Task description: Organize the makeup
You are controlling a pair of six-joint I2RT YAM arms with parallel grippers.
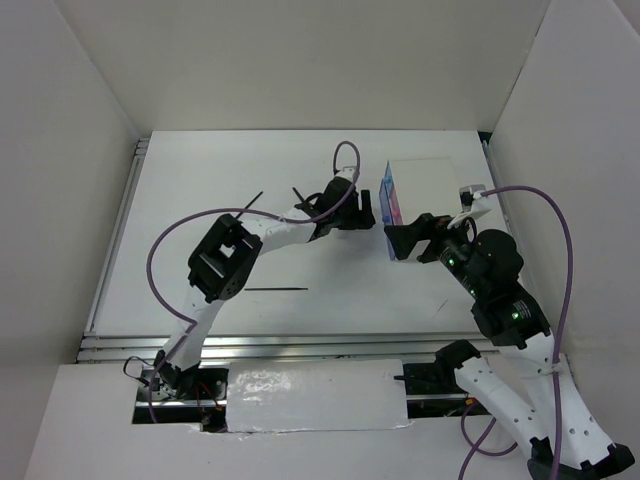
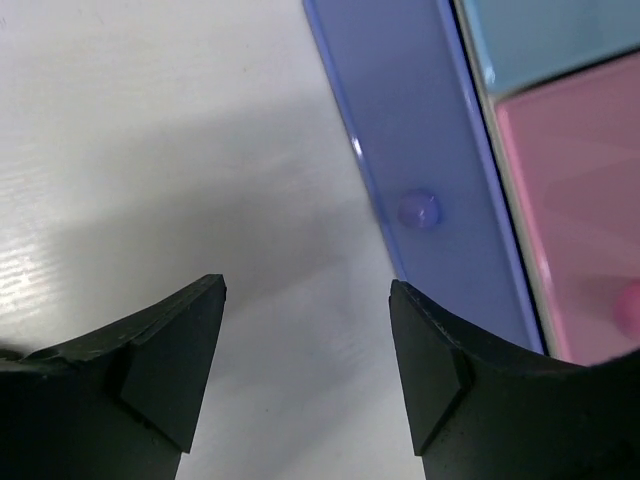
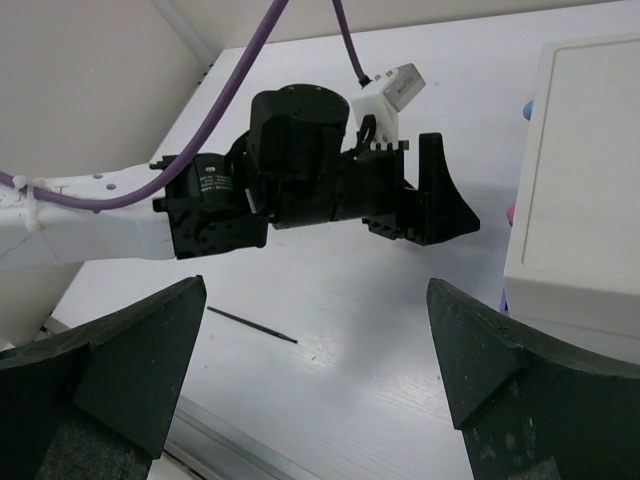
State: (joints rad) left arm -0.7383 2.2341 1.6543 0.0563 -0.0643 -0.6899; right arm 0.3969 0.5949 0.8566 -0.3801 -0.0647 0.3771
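Hovering spread and empty, the left gripper [image 2: 307, 290] faced the small round knob [image 2: 418, 211] on the violet-blue plastic drawer front [image 2: 400, 130] just ahead, probably lined up to pull it. The right gripper [image 3: 317, 290], likewise spread and empty, sat beside the white rectangular box [image 3: 585, 180]. A thin black makeup pencil [image 1: 275, 289] lay well behind the left gripper.

Drawer box [image 1: 425, 185] on tabletop [image 1: 200, 180], far right. Left fingers [image 1: 366, 212] just left of box's drawer face. Right fingers [image 1: 403, 240] just before box's near-left corner. Thin pencil [image 1: 275, 289] flat on tabletop, left of centre, before left arm. Second thin stick [image 1: 250, 205] behind that arm.
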